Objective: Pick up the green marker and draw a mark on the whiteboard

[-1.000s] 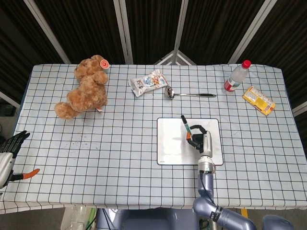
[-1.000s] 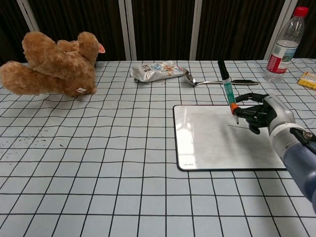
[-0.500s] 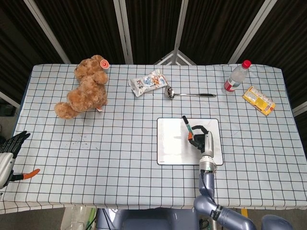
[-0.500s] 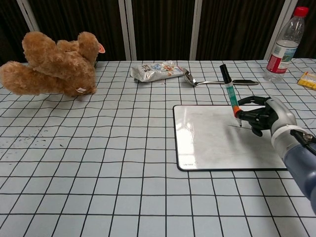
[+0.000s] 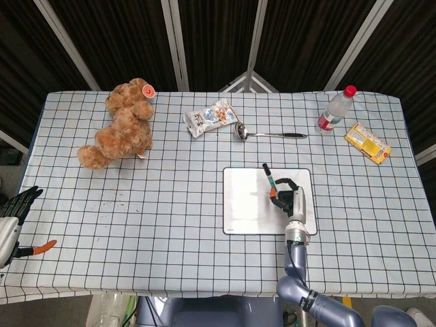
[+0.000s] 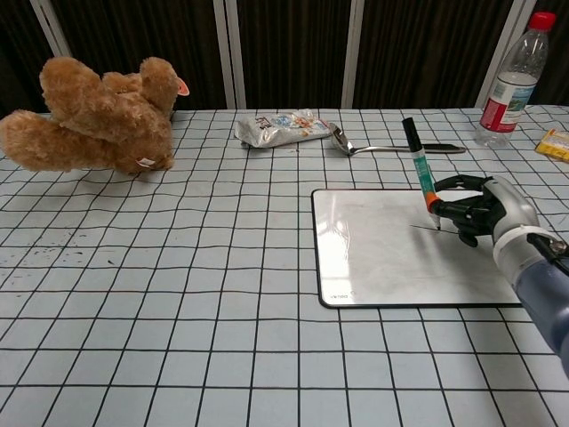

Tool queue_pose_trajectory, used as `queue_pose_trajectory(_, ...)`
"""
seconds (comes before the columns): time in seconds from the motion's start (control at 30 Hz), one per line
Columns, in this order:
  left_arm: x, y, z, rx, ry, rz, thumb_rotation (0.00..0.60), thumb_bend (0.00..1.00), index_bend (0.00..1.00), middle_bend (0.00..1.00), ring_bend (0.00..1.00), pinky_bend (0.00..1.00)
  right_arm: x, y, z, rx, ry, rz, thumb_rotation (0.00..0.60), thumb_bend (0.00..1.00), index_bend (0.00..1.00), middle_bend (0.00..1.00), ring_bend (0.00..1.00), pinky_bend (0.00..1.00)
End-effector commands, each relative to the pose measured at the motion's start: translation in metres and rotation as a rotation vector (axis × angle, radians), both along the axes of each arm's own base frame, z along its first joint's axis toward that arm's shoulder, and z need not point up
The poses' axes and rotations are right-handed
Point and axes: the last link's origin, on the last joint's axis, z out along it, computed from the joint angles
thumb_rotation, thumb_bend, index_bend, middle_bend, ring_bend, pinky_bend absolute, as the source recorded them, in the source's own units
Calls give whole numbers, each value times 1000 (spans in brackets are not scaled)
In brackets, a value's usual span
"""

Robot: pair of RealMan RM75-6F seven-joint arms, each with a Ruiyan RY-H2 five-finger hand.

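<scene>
The whiteboard (image 5: 245,204) (image 6: 373,253) lies flat on the checked cloth, right of centre. My right hand (image 5: 293,203) (image 6: 484,212) holds the green marker (image 5: 270,180) (image 6: 420,169) nearly upright, black cap end up, with its tip down on the board's right half. A thin dark line on the board runs past the tip on both sides. My left hand (image 5: 17,206) hangs off the table's left edge, fingers apart, holding nothing; the chest view does not show it.
A brown teddy bear (image 5: 121,126) (image 6: 93,116) lies at the back left. A snack packet (image 5: 210,117) (image 6: 280,129) and a ladle (image 5: 269,133) (image 6: 391,148) lie behind the board. A water bottle (image 5: 336,109) (image 6: 513,82) and yellow packet (image 5: 367,142) sit back right.
My right hand has slid to the right across the whiteboard with the marker, but the drawn line looks no longer. The left hand has stayed still.
</scene>
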Motion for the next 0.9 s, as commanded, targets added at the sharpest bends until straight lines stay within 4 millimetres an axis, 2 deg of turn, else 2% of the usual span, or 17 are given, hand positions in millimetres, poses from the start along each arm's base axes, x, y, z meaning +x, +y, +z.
queue_pose_trajectory(0.03, 0, 0, 0, 0, 0, 0, 600, 0, 0, 0, 0, 0, 0, 0, 0, -1, -1, -2, 600, 613, 900, 1000, 1000, 911)
queue_pose_trajectory(0.5, 0, 0, 0, 2, 0, -2, 600, 0, 0, 0, 0, 0, -1, 3, -4, 22, 1, -9, 600, 613, 900, 1000, 1000, 911)
queue_pose_trajectory(0.9, 1, 3, -2, 1, 4, -6, 600, 0, 0, 0, 0, 0, 15, 13, -11, 51, -46, 22, 600, 613, 900, 1000, 1000, 911)
